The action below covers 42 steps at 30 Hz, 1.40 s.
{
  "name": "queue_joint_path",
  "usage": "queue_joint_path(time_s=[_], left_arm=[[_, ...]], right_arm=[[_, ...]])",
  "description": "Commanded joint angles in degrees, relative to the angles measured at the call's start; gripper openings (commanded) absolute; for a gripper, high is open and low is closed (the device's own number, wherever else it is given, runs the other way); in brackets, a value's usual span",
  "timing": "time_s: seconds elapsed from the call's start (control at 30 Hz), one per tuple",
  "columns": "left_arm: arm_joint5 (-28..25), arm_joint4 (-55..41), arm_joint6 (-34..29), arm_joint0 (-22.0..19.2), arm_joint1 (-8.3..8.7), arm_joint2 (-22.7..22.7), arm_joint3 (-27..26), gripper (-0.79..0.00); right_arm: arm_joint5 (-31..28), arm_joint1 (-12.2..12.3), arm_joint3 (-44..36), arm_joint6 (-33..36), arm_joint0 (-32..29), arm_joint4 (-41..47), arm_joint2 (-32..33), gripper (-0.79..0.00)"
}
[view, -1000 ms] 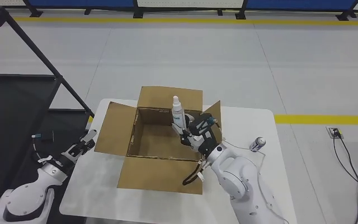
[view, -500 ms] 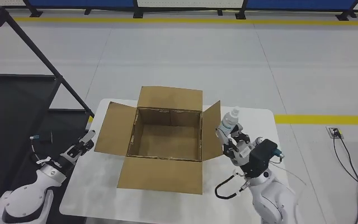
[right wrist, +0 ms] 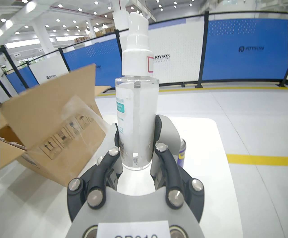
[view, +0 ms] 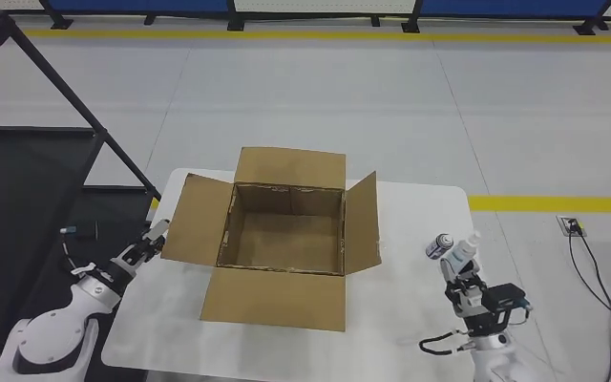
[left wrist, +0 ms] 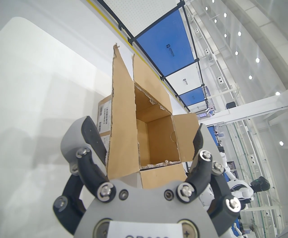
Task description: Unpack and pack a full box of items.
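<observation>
Brown cardboard box (view: 282,239) is set on the white tabletop (view: 401,315) with its flaps open. Well to the right of the box, a clear plastic pump bottle with white dispenser (right wrist: 135,117) is clamped upright in the right hand (right wrist: 136,133), just beside a small metal spray can (view: 438,246). The left hand (left wrist: 144,133) is held spread open near the box's left flap.

Ceiling lamps (right wrist: 79,9) are lighting everything brightly and evenly. The box (right wrist: 56,126) is casting a soft shadow across the table (right wrist: 202,146).
</observation>
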Motion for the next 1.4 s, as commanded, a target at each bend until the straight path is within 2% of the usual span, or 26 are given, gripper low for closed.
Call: queue_joint_path(time_s=[0.0,0.17,0.63,0.7,0.8,1.07,1.37], left_arm=[[-0.1,-0.4,0.4,0.3,0.03,-0.6,0.5,0.000],[-0.3,-1.1,0.7,0.9,0.11,-1.8,1.3,0.000],[-1.2,-0.3,-0.3,2.0,0.34,-2.6,0.3,0.000],[-1.3,-0.6,0.1,2.3,0.35,-3.0,0.3,0.000],[-1.2,-1.7,0.7,2.9,0.33,-3.7,0.5,0.000],[-1.0,-1.9,0.9,3.2,0.30,-3.6,-0.1,0.000],[-1.0,-1.7,0.9,2.9,0.28,-3.1,-0.2,0.000]], right_arm=[[0.0,0.2,5.6,-0.9,1.7,-0.1,-0.1,-0.785],[-1.3,0.7,14.2,-2.5,4.3,-0.6,-0.9,-0.785],[-1.3,0.7,14.2,-2.5,4.3,-0.6,-0.9,-0.785],[0.5,0.6,13.7,-1.2,4.4,-0.9,-1.7,-0.785],[1.4,0.5,14.6,-5.2,3.8,-0.8,-3.1,-0.785],[5.5,0.6,23.5,-14.9,6.2,-2.8,-4.9,-0.785],[7.8,1.0,30.9,-18.6,9.8,-5.2,-6.5,-0.785]])
